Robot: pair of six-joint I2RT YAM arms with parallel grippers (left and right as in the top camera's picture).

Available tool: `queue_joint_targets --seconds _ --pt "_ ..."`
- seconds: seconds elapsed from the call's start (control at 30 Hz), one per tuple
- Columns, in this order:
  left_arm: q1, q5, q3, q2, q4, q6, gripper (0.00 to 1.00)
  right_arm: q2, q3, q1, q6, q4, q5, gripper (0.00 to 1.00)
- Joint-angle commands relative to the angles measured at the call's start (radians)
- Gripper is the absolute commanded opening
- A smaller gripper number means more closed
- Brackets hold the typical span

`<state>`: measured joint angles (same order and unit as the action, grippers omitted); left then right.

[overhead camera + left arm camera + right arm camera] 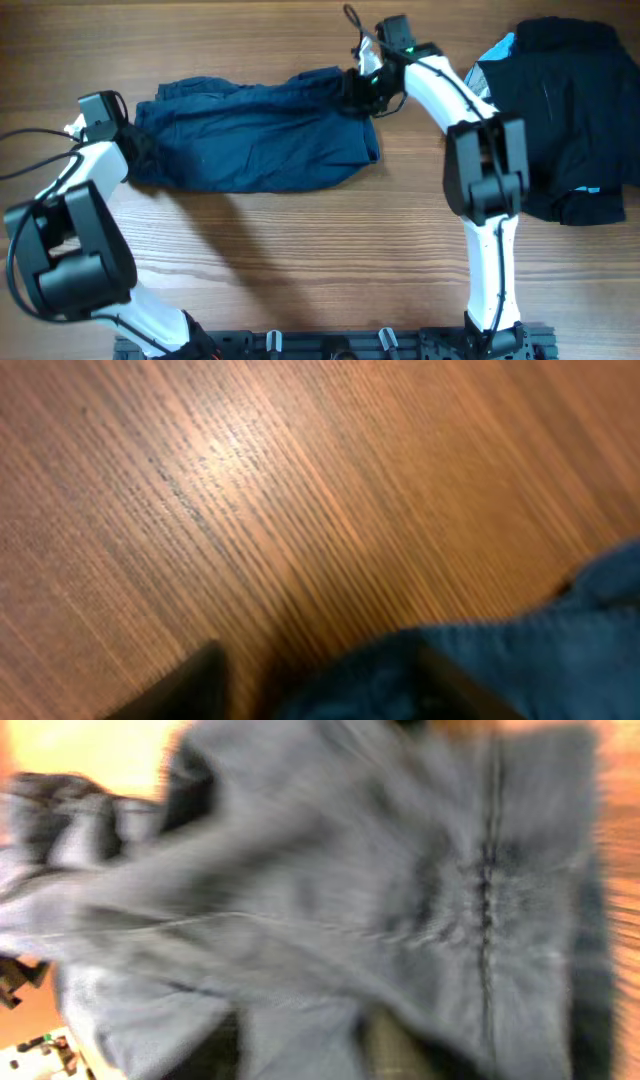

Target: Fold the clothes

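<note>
The navy-blue shorts (pixel 250 135) lie spread sideways across the middle of the table. My left gripper (pixel 140 150) is at their left end. In the left wrist view its fingers (pixel 200 680) stand apart, with the edge of the blue cloth (pixel 520 640) reaching in between them. My right gripper (pixel 358 88) is over the shorts' upper right corner. The right wrist view is blurred. It shows the fingers (pixel 400 1050) spread, with grey-blue fabric (pixel 350 890) bulging between them and filling the frame.
A larger black garment (pixel 560 110) with a pale blue lining (pixel 500 48) is heaped at the right edge, beside the right arm. Bare wooden table (pixel 300 260) stretches in front of the shorts. The arms' bases stand at the near edge.
</note>
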<state>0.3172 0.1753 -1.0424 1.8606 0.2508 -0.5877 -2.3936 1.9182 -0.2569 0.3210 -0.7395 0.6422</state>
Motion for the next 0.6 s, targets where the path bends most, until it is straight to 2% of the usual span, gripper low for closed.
queue_joint_targets --seconds 0.0,0.03,0.1,0.23,0.33,0.43,0.47,0.5,0.57 --pt "0.003 -0.037 -0.006 -0.186 0.08 0.005 0.94 0.202 -0.003 0.008 -0.067 -0.043 -0.013 0.91" --pt "0.003 -0.037 -0.006 -0.223 0.11 0.005 0.98 0.232 -0.003 0.008 -0.067 -0.067 -0.013 0.94" --pt "0.003 -0.069 -0.006 -0.309 0.211 0.004 1.0 0.29 -0.003 0.009 -0.061 -0.154 -0.017 0.97" --pt "0.003 -0.275 -0.006 -0.389 0.377 0.005 1.0 0.307 -0.014 0.008 -0.06 -0.345 -0.079 0.98" --pt "0.001 -0.325 -0.006 -0.385 0.493 0.005 1.0 0.307 -0.08 0.003 -0.077 -0.38 -0.139 0.98" --pt "0.001 -0.325 -0.005 -0.385 0.561 0.063 1.0 0.307 -0.178 0.001 -0.089 -0.345 -0.15 0.98" --pt "0.0 -0.325 -0.005 -0.385 0.573 0.087 1.0 0.307 -0.222 -0.002 -0.101 -0.311 -0.15 0.96" --pt "-0.001 -0.325 -0.005 -0.385 0.58 0.101 0.99 0.307 -0.249 -0.008 -0.119 -0.285 -0.151 0.89" --pt "-0.003 -0.328 -0.005 -0.385 0.584 0.114 0.99 0.307 -0.282 -0.027 -0.118 -0.245 -0.196 0.66"
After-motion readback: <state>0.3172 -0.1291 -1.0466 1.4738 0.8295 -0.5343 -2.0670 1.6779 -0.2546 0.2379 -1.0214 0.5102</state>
